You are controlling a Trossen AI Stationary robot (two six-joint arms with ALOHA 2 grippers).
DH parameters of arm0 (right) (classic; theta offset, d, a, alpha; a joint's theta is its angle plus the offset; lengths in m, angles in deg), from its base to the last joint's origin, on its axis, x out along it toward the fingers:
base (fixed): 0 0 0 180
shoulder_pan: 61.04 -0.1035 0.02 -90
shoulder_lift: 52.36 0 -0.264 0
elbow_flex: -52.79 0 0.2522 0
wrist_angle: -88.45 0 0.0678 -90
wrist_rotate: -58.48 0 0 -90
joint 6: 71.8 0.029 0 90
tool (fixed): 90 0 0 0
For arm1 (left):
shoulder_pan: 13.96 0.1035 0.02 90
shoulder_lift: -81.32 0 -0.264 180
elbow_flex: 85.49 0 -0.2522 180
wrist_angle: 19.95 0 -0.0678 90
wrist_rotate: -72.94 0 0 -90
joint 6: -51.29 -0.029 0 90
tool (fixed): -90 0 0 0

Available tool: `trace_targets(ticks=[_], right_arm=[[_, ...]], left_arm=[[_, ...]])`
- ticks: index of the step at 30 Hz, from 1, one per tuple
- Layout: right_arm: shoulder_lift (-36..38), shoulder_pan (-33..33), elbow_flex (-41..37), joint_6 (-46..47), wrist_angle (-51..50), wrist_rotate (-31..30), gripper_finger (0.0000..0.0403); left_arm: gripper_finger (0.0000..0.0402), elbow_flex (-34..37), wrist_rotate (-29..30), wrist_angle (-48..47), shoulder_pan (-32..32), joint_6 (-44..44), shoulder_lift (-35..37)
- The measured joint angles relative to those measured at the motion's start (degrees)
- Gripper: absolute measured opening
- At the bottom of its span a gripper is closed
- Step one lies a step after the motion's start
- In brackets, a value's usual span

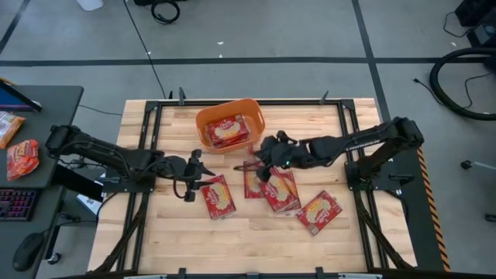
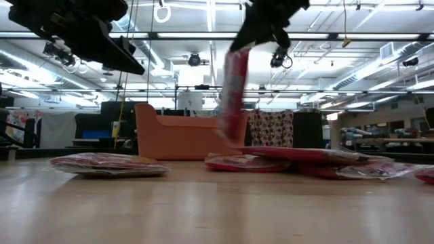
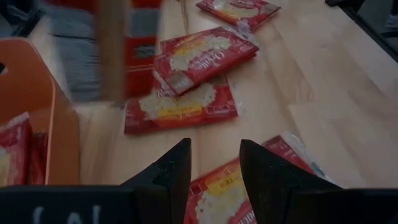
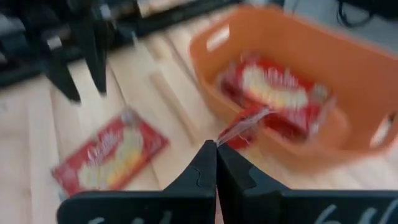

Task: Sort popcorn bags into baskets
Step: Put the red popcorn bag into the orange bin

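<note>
The desk (image 1: 256, 232) carried the orange basket (image 1: 230, 124) at its far side, with at least one popcorn bag (image 1: 229, 132) lying inside. Five more bags (image 1: 218, 197) lay flat on the boards nearer the front.

The right tool (image 1: 260, 167) was pinched together on the edge of a lifted bag (image 2: 234, 95), which hung limp and on edge above the pile. It looked light, thin and floppy, with a slick wrapper, so a sealed edge seemed the best place to grip.

The left tool (image 1: 191, 177) stood apart, empty, over the bag nearest it.

The low view showed the held bag dangling clear; the right wrist view (image 4: 216, 155) showed just its crimped corner (image 4: 242, 127).
</note>
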Motion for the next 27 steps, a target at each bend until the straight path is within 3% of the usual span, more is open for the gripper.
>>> trace_targets(ticks=[9,16,27], right_arm=[[0.7,7.3,0.1,-10.4,19.0,11.7,0.0002],[0.6,14.4,0.1,-14.2,22.7,16.1,0.0003],[-2.5,23.0,0.1,-19.1,21.5,16.9,0.0003]], left_arm=[[0.0141,0.0,0.0,-2.9,-0.9,1.5,3.5],[0.0141,0.0,0.0,-3.0,-0.9,2.9,4.4],[0.0141,0.0,0.0,-2.8,-0.9,6.2,4.4]])
